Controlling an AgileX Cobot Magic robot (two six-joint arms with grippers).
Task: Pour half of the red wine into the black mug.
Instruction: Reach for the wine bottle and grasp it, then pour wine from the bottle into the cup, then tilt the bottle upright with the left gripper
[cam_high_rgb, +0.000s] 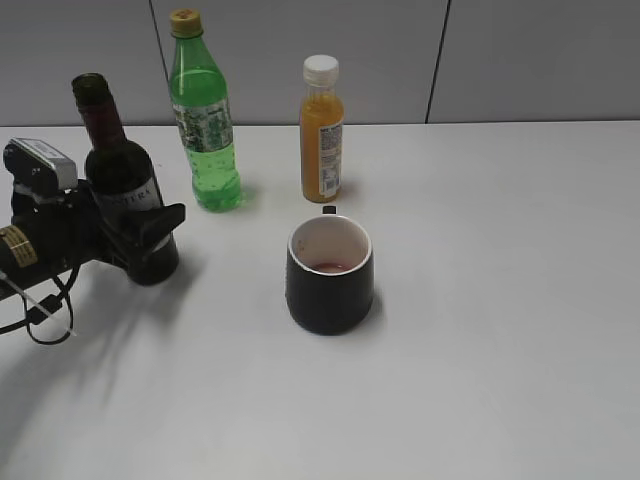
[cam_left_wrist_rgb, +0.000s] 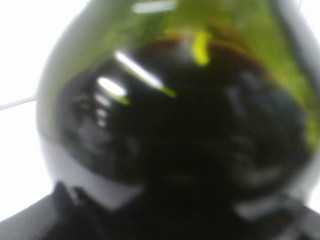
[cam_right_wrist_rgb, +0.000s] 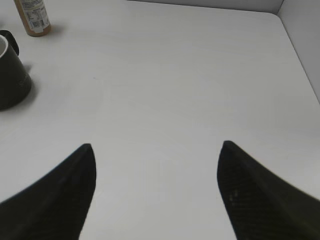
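Note:
The red wine bottle (cam_high_rgb: 120, 170) stands upright at the left of the table, open-necked, with dark liquid low in it. My left gripper (cam_high_rgb: 150, 235) is still open around its lower body. The bottle fills the left wrist view (cam_left_wrist_rgb: 175, 140), blurred, with the jaws barely showing at the bottom corners. The black mug (cam_high_rgb: 330, 290) stands at the table's middle, to the right of the bottle, with a little red liquid (cam_high_rgb: 332, 267) at its white bottom. It also shows at the left edge of the right wrist view (cam_right_wrist_rgb: 12, 75). My right gripper (cam_right_wrist_rgb: 156, 150) is open and empty over bare table.
A bright green soda bottle (cam_high_rgb: 205, 130) and a small orange juice bottle (cam_high_rgb: 322, 140) stand behind the mug, near the back wall. The juice bottle also shows in the right wrist view (cam_right_wrist_rgb: 32, 17). The table's right edge meets a wall (cam_right_wrist_rgb: 305, 45).

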